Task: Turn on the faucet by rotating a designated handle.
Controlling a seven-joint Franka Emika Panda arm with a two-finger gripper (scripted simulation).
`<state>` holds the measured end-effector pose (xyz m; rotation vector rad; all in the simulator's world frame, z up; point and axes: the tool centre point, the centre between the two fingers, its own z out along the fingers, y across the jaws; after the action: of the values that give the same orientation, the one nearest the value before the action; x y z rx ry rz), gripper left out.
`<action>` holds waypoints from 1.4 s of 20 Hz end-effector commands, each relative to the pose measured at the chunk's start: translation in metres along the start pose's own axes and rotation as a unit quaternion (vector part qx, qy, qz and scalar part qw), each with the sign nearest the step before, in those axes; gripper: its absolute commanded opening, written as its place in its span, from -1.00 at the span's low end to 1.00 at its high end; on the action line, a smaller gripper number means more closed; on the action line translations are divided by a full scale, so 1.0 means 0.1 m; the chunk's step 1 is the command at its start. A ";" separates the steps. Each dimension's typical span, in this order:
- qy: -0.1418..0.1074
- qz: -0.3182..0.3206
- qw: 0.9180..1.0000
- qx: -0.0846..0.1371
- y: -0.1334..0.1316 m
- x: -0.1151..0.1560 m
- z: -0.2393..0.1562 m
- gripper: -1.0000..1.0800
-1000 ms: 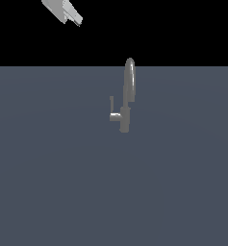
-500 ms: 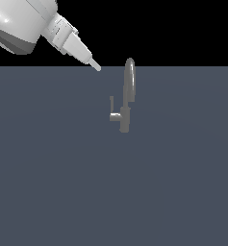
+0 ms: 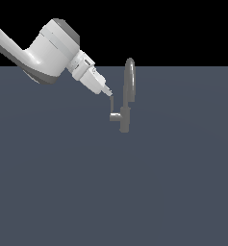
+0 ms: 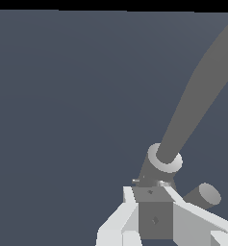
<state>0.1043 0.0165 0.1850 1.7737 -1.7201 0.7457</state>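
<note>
The faucet (image 3: 128, 96) is a small grey tap with a tall arched loop spout, standing in the middle of the dark grey surface. Its handle (image 3: 113, 109) is a thin L-shaped lever on the exterior view's left of the base, its slim rod pointing up. My gripper (image 3: 108, 92) comes in from the upper left, fingers together with nothing between them, its tip right at the top of the rod. In the wrist view the fingertips (image 4: 134, 198) sit just before the faucet (image 4: 192, 105); the rod itself is hidden there.
The flat dark grey surface (image 3: 53, 182) spreads around the faucet. The white arm (image 3: 48, 50) slants down from the exterior view's upper left.
The arm has swung down and to the exterior view's right, from the top edge to the top of the handle's rod. The faucet and handle have not moved.
</note>
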 end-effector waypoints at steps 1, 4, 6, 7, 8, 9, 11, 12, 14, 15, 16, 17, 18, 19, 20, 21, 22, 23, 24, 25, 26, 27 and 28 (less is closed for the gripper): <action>-0.006 0.007 1.000 -0.006 -0.01 -0.07 0.13 -1.00; -0.009 0.012 1.000 -0.010 -0.02 -0.11 0.23 -1.00; -0.010 0.013 1.000 -0.011 -0.02 -0.12 0.25 -1.00; -0.010 0.014 1.000 -0.012 -0.02 -0.12 0.26 -1.00; -0.010 0.014 1.000 -0.012 -0.02 -0.12 0.26 -1.00; -0.010 0.014 1.000 -0.012 -0.02 -0.12 0.26 -1.00; -0.010 0.013 1.000 -0.012 -0.02 -0.12 0.26 -1.00; -0.010 0.013 1.000 -0.012 0.01 -0.11 0.25 -1.00; -0.010 0.013 1.000 -0.012 0.06 -0.11 0.25 -1.00; -0.010 0.013 1.000 -0.012 0.08 -0.11 0.24 -1.00; -0.010 0.013 1.000 -0.012 0.11 -0.10 0.24 -1.00; -0.010 0.013 1.000 -0.012 0.13 -0.10 0.23 -1.00; -0.010 0.013 1.000 -0.012 0.15 -0.10 0.23 -1.00; -0.010 0.013 1.000 -0.012 0.18 -0.09 0.22 -1.00; -0.010 0.013 1.000 -0.012 0.20 -0.09 0.22 -1.00; -0.010 0.013 1.000 -0.012 0.23 -0.09 0.21 -1.00; -0.010 0.013 1.000 -0.012 0.26 -0.08 0.21 -1.00; -0.010 0.013 1.000 -0.012 0.28 -0.08 0.20 -1.00; -0.010 0.013 1.000 -0.012 0.31 -0.08 0.20 -1.00; -0.010 0.013 1.000 -0.012 0.33 -0.07 0.20 -1.00; -0.010 0.013 1.000 -0.012 0.36 -0.07 0.19 -1.00; -0.010 0.013 1.000 -0.012 0.39 -0.07 0.19 -1.00; -0.010 0.013 1.000 -0.012 0.41 -0.06 0.18 -1.00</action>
<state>0.0706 0.0085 0.1679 1.7582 -1.7621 0.7278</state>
